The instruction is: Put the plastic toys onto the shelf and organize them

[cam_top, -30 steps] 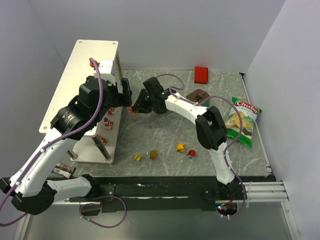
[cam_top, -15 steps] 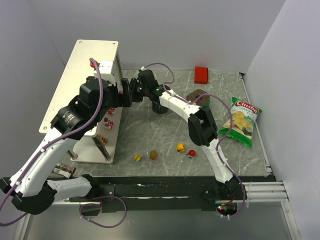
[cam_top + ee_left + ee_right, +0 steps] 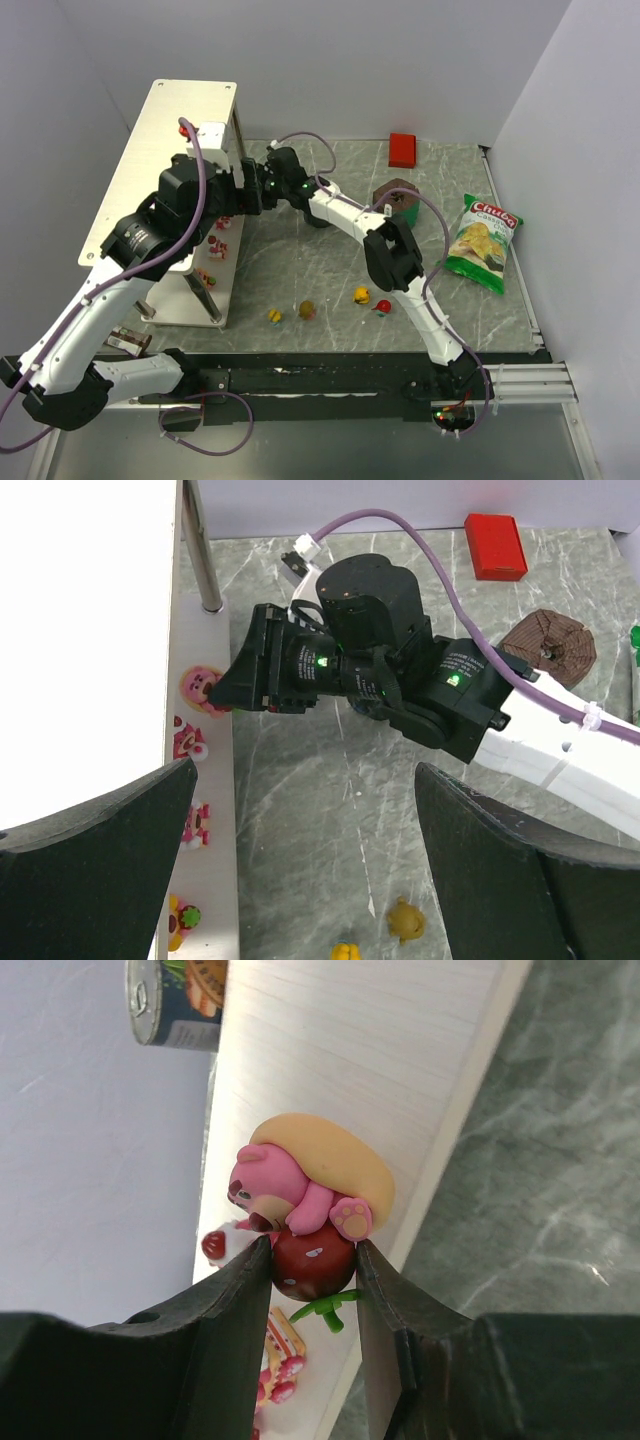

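Top view: the right arm (image 3: pixel 350 212), stretched low, has swung toward 9 o'clock, bringing the right gripper (image 3: pixel 258 194) to the shelf (image 3: pixel 160 130); that looks like a placement about to happen. 4 loose toys (image 3: pixel 307 309) wait at 6 o'clock.
Left wrist view: the left gripper (image 3: pixel 305 780) hovers above, spread wide and empty.
Right wrist view: the jaws clamp the pink bear toy (image 3: pixel 305 1195) at the lower tier's edge.

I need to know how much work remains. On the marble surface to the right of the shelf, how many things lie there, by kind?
plastic toys: 4
red block: 1
chip bag: 1
brown round object: 1
Total: 7
Not counted: the pink toy in the right gripper.
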`<move>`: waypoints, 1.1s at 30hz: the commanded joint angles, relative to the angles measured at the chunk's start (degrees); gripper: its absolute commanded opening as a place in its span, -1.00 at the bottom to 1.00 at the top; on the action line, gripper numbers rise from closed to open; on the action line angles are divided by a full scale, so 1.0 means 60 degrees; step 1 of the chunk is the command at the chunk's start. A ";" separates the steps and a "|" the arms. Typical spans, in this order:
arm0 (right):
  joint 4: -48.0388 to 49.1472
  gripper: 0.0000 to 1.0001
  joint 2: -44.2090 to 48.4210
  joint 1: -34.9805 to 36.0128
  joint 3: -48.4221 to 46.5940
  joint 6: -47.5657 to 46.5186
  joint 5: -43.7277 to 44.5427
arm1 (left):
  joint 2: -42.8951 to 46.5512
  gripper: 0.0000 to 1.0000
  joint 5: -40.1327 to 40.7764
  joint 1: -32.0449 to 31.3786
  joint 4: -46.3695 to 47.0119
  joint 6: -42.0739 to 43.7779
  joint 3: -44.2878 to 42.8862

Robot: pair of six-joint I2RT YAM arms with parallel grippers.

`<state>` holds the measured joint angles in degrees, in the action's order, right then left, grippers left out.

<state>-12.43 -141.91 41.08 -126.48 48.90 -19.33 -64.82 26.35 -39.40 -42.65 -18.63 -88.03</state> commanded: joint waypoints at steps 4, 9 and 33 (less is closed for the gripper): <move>0.0387 -0.96 -0.0299 0.0082 -0.1024 -0.0109 0.0116 | 0.0212 0.93 0.0120 0.0033 0.0283 0.0161 0.0067; -0.0126 -0.88 -0.0402 0.0111 -0.1186 -0.0138 0.0482 | 0.0080 0.93 0.0179 0.0033 0.0122 0.0117 -0.0255; -0.0331 -0.44 -0.0973 0.0082 -0.1553 0.0199 0.0439 | 0.0197 0.93 -0.0026 0.0033 0.0166 0.0147 -0.0329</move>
<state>-14.59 -146.50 41.39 -133.14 49.84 -17.39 -64.62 26.68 -39.40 -42.72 -18.46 -87.99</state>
